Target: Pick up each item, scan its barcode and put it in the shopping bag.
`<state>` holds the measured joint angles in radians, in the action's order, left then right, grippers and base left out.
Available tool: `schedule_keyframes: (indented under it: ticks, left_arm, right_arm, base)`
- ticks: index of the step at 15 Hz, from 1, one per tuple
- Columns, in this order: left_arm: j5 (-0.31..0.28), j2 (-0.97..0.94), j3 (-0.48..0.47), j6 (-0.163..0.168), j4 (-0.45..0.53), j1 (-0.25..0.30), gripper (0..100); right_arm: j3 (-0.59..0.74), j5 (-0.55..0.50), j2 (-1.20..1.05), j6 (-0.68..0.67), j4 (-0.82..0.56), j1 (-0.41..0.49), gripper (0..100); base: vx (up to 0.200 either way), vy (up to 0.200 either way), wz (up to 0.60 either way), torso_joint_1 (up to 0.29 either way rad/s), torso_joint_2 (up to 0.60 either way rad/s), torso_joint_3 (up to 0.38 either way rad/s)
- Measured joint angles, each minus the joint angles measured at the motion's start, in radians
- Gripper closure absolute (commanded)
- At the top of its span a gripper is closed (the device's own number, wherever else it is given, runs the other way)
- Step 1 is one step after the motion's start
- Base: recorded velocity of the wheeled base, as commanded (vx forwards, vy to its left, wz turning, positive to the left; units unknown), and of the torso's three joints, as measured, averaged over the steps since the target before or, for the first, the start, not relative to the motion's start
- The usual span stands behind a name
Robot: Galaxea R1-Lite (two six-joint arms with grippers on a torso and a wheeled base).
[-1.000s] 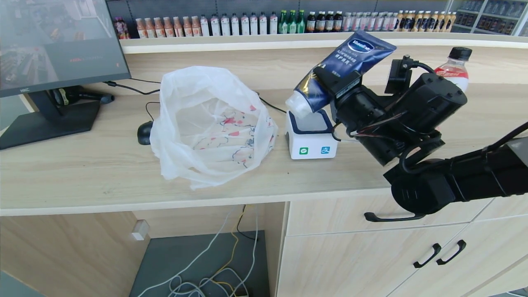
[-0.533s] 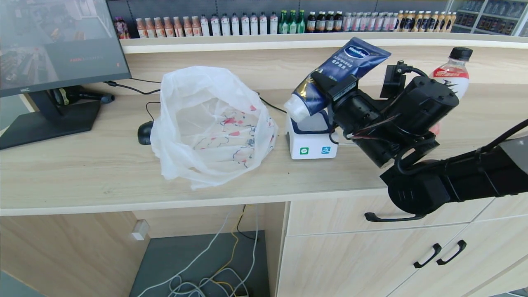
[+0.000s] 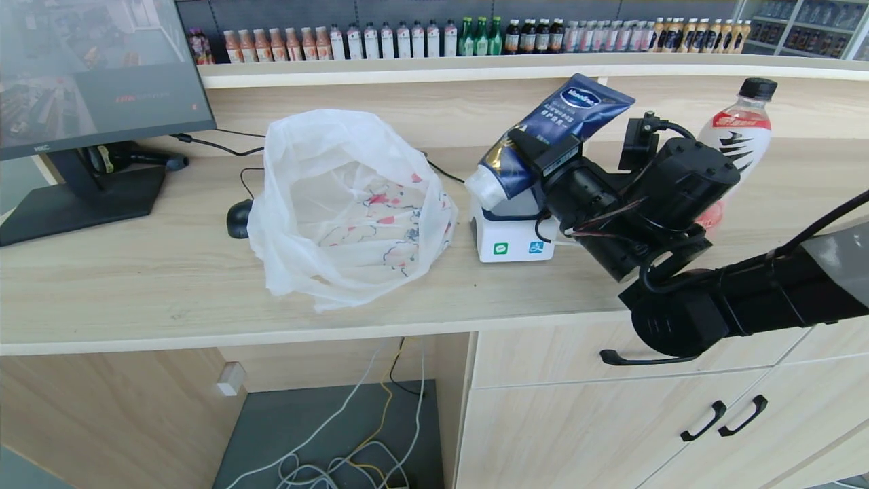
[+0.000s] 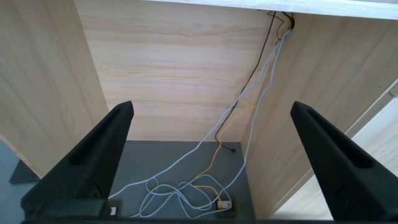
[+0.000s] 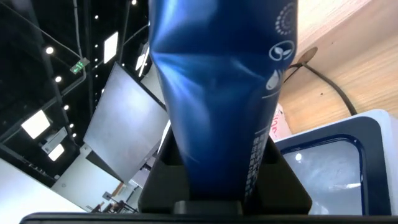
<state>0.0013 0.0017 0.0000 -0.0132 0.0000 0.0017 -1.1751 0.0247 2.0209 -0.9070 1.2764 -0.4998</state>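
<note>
Wooden counter — white-capped blue tube tilted, clamped in right gripper

- Just under the right gripper, the held tube and the gripper itself hide much of the scanner from you.
- Behind the gripper, the bottle has its lower part hidden.
- In the right wrist view, the frame cuts off the upper end of the tube.
- Left of the gripper, you cannot tell what lies inside the shopping bag.
</note>
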Motion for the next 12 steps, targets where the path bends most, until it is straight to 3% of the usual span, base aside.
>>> schedule_keyframes:
  ticks: [12]
  left_arm:
    - [0.0, 0.0, 0.0, 0.0, 0.0, -0.001, 0]
  right_arm:
    - [0.015, -0.001, -0.017, -0.012, -0.041, 0.018, 100]
  base:
    - [0.0, 0.0, 0.0, 0.0, 0.0, 0.0]
